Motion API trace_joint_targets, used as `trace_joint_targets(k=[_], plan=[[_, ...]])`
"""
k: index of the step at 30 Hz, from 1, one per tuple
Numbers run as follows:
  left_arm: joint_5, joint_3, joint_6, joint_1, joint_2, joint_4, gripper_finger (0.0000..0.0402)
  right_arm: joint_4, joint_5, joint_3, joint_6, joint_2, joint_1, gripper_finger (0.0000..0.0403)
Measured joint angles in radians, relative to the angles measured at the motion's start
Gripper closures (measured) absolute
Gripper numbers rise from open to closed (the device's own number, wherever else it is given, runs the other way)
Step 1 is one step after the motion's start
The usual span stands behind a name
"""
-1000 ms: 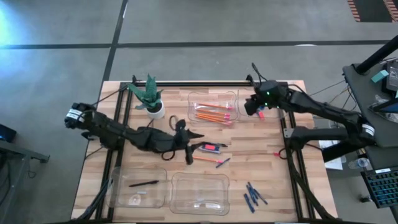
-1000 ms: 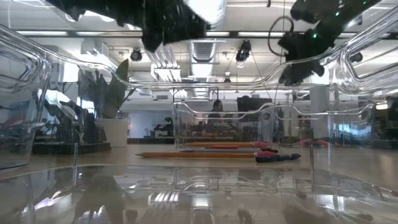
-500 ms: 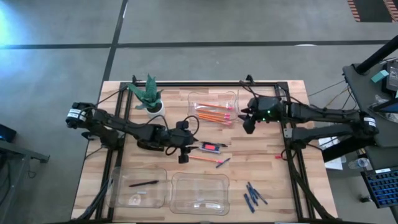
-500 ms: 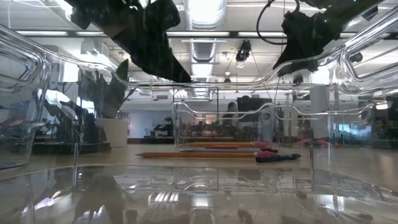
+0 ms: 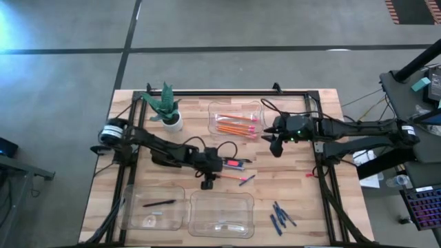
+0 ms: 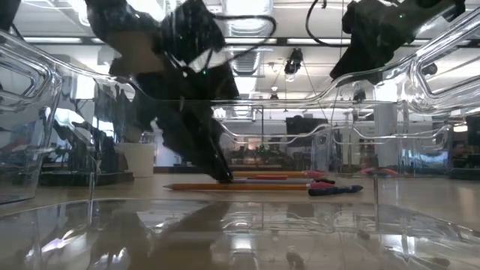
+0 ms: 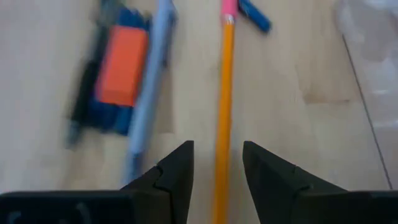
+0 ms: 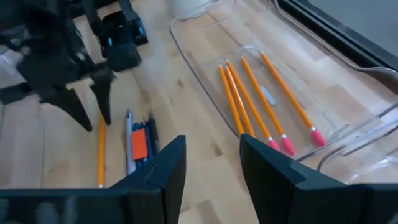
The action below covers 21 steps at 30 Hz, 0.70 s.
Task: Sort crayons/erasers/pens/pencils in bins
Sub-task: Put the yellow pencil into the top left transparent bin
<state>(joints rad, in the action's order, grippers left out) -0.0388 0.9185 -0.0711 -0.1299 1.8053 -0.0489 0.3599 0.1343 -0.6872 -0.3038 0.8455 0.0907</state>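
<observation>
An orange pencil (image 7: 222,112) lies flat on the table (image 5: 289,186) near its middle; it also shows in the high view (image 5: 226,177). My left gripper (image 7: 217,155) is open and low over the pencil's left end, one finger on each side with a gap showing, and it also shows from above (image 5: 206,183). My right gripper (image 5: 276,145) is open and empty above the table, just right of the far bin (image 5: 236,118), which holds several pencils (image 8: 255,99). Dark-blue crayons (image 5: 281,215) lie at the near right. A small red eraser (image 5: 308,172) lies by the right edge.
A small black box-like object with an orange-red top (image 5: 233,163) and a bluish pen (image 7: 148,93) lie just beyond the pencil. Two clear bins stand at the near edge, one (image 5: 153,207) holding a black pen, the other (image 5: 220,213) beside it. A potted plant (image 5: 167,110) stands far left.
My left gripper has gone toward the table's near edge and come down until its open fingers stand on either side of the loose pencil. My right gripper has gone from over the far right corner toward the near edge and a little left.
</observation>
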Motion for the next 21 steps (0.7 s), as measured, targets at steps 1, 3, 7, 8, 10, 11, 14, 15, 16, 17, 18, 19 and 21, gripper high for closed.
trace_joint_targets(k=[1, 3, 7, 8, 10, 11, 14, 15, 16, 17, 18, 19, 21], plan=[[-0.014, 0.008, 0.0, 0.0, 0.017, -0.005, 0.0277, 0.0, 0.0, 0.0, 0.0, 0.0, -0.002, 0.0264], [-0.028, 0.016, 0.0, 0.0, 0.035, -0.004, 0.0277, 0.0, 0.0, 0.0, 0.0, 0.0, -0.004, 0.0264], [-0.042, 0.028, 0.0, 0.0, 0.055, -0.012, 0.0277, 0.0, 0.001, 0.0, 0.0, 0.0, -0.006, 0.0262], [-0.042, 0.028, 0.0, 0.0, 0.057, -0.012, 0.0277, 0.0, 0.003, 0.0, 0.0, 0.0, -0.006, 0.0262], [-0.042, 0.027, 0.001, 0.0, 0.059, -0.009, 0.0277, 0.0, 0.005, 0.0, 0.0, 0.0, -0.006, 0.0263], [-0.041, 0.027, 0.001, 0.0, 0.059, -0.004, 0.0279, 0.0, 0.005, 0.0, 0.0, 0.0, -0.006, 0.0264], [-0.039, 0.027, 0.002, 0.0, 0.059, 0.015, 0.03, 0.001, 0.007, 0.0, 0.0, 0.0, -0.006, 0.0266], [-0.036, 0.026, 0.002, 0.0, 0.059, 0.019, 0.0312, 0.001, 0.007, 0.0, 0.0, 0.0, -0.006, 0.0266], [-0.034, 0.025, 0.002, 0.0, 0.059, 0.022, 0.0325, 0.0, 0.007, 0.0, 0.0, 0.0, -0.006, 0.0266], [-0.032, 0.025, 0.002, 0.001, 0.059, 0.023, 0.0341, 0.001, 0.007, 0.0, 0.0, 0.0, -0.006, 0.0266], [-0.032, 0.025, 0.001, 0.001, 0.06, 0.023, 0.0358, 0.0, 0.007, 0.0, 0.0, 0.0, -0.006, 0.0266], [-0.033, 0.024, 0.0, 0.002, 0.06, 0.023, 0.0375, 0.0, 0.007, 0.0, 0.0, 0.0, -0.006, 0.0266], [-0.033, 0.024, 0.0, 0.001, 0.059, 0.019, 0.0391, 0.0, 0.007, 0.0, 0.0, 0.0, -0.006, 0.0266]])
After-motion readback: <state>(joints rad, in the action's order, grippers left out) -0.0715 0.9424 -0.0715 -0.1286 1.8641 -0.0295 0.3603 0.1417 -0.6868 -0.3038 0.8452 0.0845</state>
